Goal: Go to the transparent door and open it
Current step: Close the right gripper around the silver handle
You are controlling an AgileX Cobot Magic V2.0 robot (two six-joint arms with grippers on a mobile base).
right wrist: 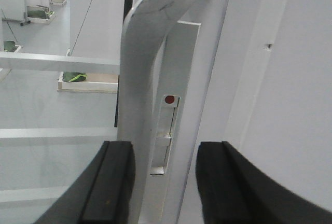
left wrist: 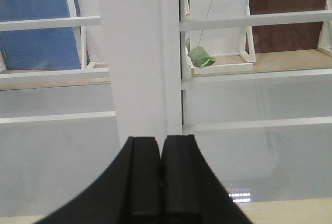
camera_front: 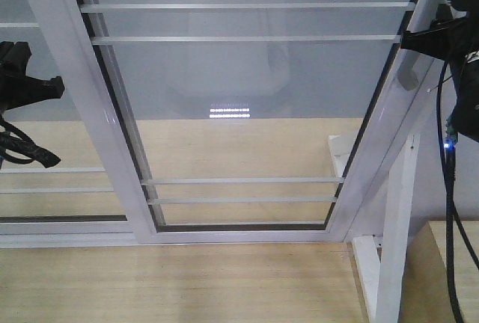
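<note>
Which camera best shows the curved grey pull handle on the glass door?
The right wrist view: the curved grey pull handle is seen large and close, just ahead of the open right gripper. The front view shows only a small piece of it on the right stile. The left wrist view shows none of it.

The tall clear-glass sliding door in a white metal frame (camera_front: 247, 99) fills the middle, with a similar white-framed glass panel (camera_front: 45, 151) to its left. The curved grey pull handle (right wrist: 137, 79) on the door's right stile lines up between the right claw's (right wrist: 163, 182) fingers. The left claw (left wrist: 161, 182) sits before a white upright frame post (left wrist: 140, 79).
</note>
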